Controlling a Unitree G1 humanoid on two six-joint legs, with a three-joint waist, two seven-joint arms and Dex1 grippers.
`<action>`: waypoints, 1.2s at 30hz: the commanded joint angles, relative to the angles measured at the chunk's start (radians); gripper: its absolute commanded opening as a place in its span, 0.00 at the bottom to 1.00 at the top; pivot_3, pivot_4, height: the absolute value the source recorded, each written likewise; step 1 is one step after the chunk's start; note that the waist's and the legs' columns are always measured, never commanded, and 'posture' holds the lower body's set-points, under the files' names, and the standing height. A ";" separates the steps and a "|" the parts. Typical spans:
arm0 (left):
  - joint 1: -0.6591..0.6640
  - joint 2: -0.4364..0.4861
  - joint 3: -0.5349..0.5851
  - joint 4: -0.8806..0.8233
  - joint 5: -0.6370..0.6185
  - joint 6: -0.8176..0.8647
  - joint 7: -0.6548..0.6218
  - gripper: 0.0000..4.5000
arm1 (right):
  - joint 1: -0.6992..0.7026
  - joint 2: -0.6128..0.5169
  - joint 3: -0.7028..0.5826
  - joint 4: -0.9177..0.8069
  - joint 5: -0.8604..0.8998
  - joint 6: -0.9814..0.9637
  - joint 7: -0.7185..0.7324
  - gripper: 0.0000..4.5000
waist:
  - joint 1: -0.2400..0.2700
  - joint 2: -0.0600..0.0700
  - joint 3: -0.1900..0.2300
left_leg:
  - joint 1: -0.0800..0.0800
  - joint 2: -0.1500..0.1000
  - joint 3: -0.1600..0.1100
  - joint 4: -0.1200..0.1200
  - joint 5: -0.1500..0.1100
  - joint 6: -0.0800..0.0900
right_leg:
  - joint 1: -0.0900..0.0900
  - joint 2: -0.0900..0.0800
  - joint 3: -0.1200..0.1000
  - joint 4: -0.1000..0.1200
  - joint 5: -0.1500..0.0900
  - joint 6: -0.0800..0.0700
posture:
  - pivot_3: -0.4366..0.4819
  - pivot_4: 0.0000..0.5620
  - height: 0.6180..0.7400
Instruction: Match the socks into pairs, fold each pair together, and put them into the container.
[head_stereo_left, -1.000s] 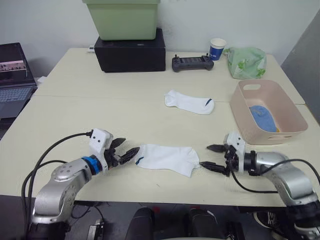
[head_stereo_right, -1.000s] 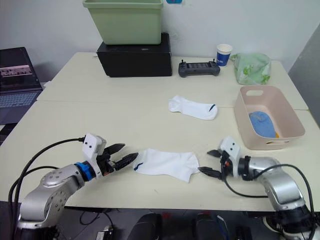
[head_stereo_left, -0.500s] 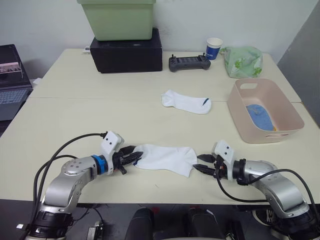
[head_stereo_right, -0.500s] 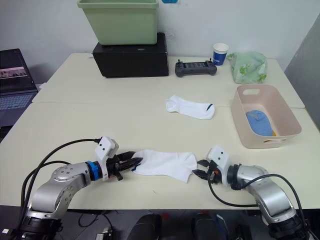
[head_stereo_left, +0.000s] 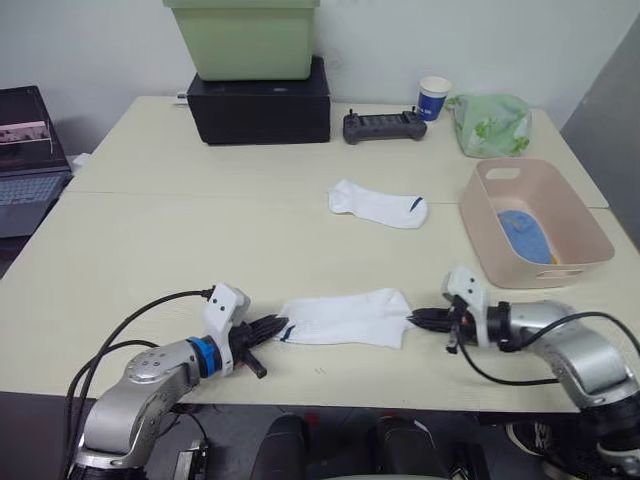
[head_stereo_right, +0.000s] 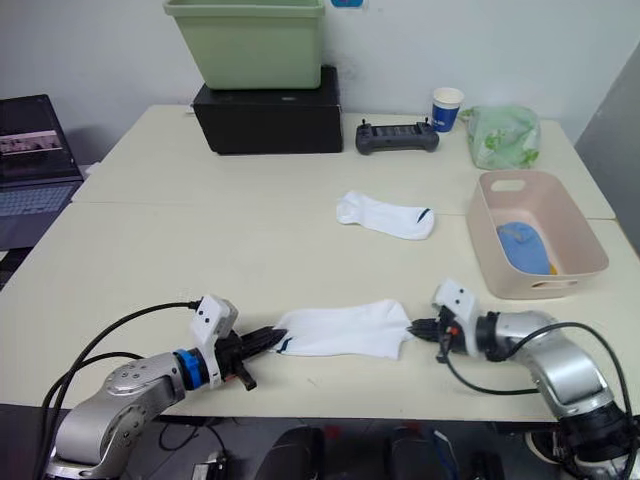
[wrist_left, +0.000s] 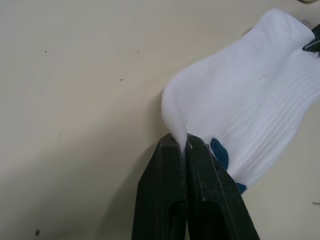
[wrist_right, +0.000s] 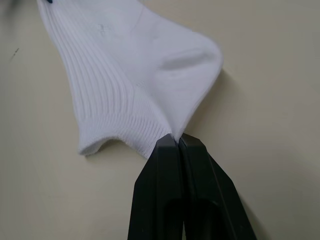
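Both end effectors, left (head_stereo_left: 268, 327) and right (head_stereo_left: 424, 318), are pinched on my near white sock (head_stereo_left: 348, 318); its mate (head_stereo_left: 378, 205) lies mid-counter, unpaired, while blue socks (head_stereo_left: 523, 236) sit in the pink tub (head_stereo_left: 495, 245).

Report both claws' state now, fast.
Left claw: shut on one end of the near white ankle sock with the dark mark.
Right claw: shut on that sock's other end.
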 joint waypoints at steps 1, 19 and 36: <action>0.013 -0.008 -0.006 -0.041 -0.009 0.007 0.022 0.00 | -0.021 -0.007 -0.016 0.033 0.006 -0.030 0.026 0.00 | -0.001 0.000 0.000 | 0.000 0.000 0.000 0.000 0.000 0.000 | 0.000 0.000 0.000 0.000 0.000 0.000 | 0.48 0.27 1.00; 0.057 0.185 0.066 -0.071 0.058 -0.267 -0.175 0.63 | 0.036 -0.076 -0.114 -0.229 0.131 -0.043 0.088 0.45 | -0.001 0.000 0.000 | 0.000 0.000 0.001 -0.001 0.000 0.000 | 0.000 0.000 0.001 -0.001 0.000 0.000 | 0.48 0.27 1.00; -0.091 0.219 -0.202 0.177 0.332 -0.774 -0.378 0.91 | 0.109 -0.065 0.071 -0.151 -0.186 -0.488 0.078 0.90 | -0.002 0.000 0.000 | -0.001 0.001 0.003 -0.001 0.000 0.000 | 0.000 0.001 0.002 -0.006 0.000 0.000 | 0.48 0.27 1.00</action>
